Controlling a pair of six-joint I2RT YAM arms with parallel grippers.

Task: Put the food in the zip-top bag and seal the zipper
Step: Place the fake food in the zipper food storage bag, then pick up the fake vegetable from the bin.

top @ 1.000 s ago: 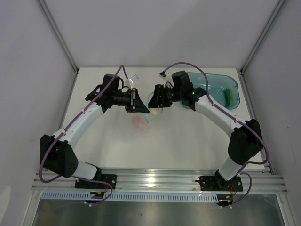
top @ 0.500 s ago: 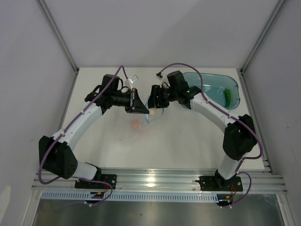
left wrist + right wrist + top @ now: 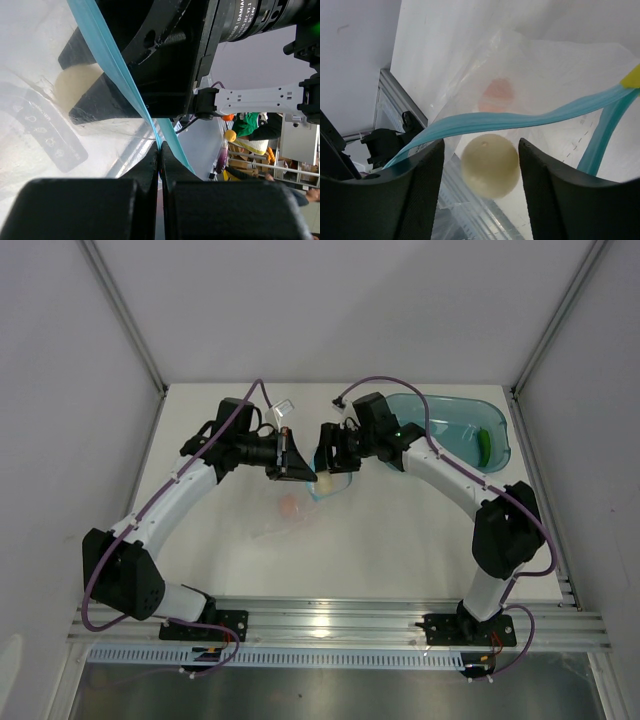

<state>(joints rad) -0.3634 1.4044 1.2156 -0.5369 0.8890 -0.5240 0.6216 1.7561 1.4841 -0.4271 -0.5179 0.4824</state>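
The clear zip-top bag hangs from my left gripper, which is shut on its light blue zipper. The bag's mouth is held open. A peach-pink piece of food lies inside the bag, also visible as the peach-pink piece from above. My right gripper reaches into the mouth, open. The cream-white round piece is between its fingers against one of them, with a gap on the other side. The zipper runs across just beyond it. The dark green piece lies in the tub.
A translucent teal tub stands at the back right of the table, behind my right arm. White walls enclose the table on three sides.
My right gripper has moved slightly left to the bag's mouth and its jaws have widened, letting go of the cream-white piece. My left gripper has kept its hold.
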